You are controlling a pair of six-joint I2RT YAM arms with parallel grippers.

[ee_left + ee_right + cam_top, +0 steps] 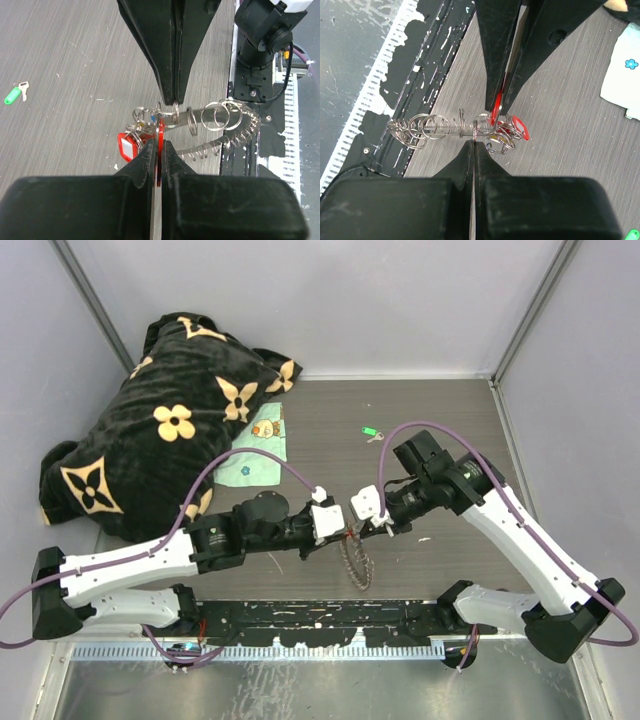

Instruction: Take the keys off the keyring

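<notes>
Left gripper [159,146] clamped tight on red plastic key tag [160,131]. Right gripper [473,142] pinched closed on small silver split ring [479,131] threaded on large dark grey coil-rimmed metal keyring [357,562], which hangs between both grippers. Green-tagged silver key [370,432] lies on grey wood-grain table [450,420], well beyond the keyring.

A dark grey wood-grain table [450,410] carries everything. Beyond the left gripper's fingers [142,167] and off to their left lies a crumpled black plush blanket with cream flower motifs [170,430]. A pale green printed cloth [255,455] lies against its edge, nearer the fingers. Beyond the right gripper's fingers [462,162], well apart, rests a green-tagged silver key [371,432].
</notes>
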